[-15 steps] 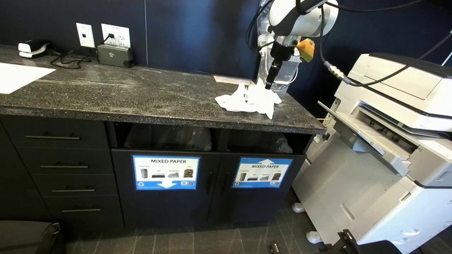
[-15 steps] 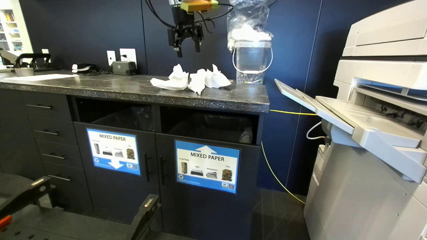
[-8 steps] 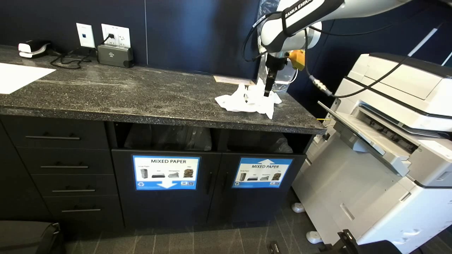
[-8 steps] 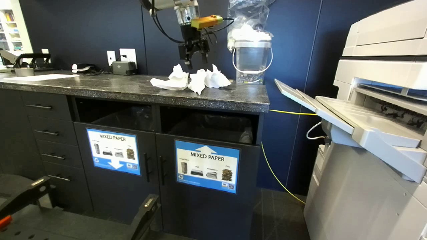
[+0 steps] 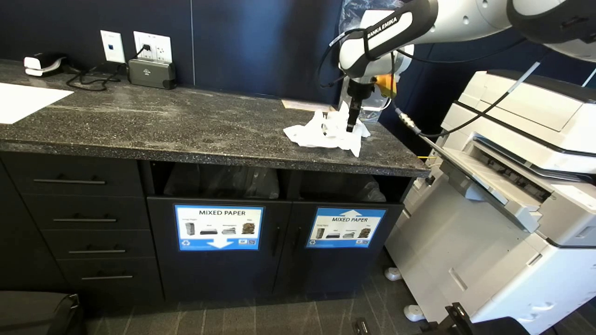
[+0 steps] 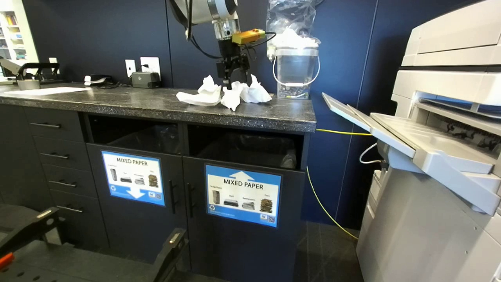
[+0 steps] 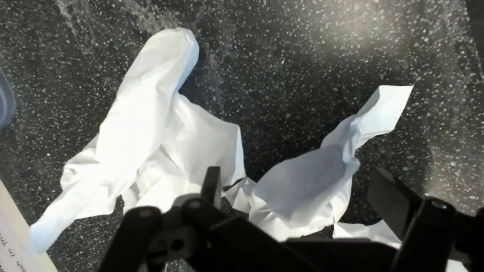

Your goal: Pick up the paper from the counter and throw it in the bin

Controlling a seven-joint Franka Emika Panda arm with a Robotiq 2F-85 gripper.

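Crumpled white paper lies in clumps on the dark speckled counter (image 5: 200,116), near its end. The paper shows in both exterior views (image 5: 321,132) (image 6: 254,93). My gripper (image 5: 351,125) points down, with its tips low among the clumps; it also shows among them in an exterior view (image 6: 236,75). In the wrist view my gripper (image 7: 300,187) is open, its fingers on either side of one paper clump (image 7: 298,185). A larger clump (image 7: 132,124) lies left of the left finger. Bins with dark liners (image 6: 250,147) (image 5: 221,181) stand in the cabinet openings under the counter.
A clear bucket (image 6: 296,70) with a bag stands behind the paper at the counter's end. A printer (image 5: 489,186) stands beside the counter. The cabinet doors carry MIXED PAPER signs (image 6: 242,196). A flat white sheet (image 5: 28,100) lies farther along the counter.
My open gripper has come down from above the counter to the paper, and the arm has come further into view. The paper by the gripper has shifted very slightly.
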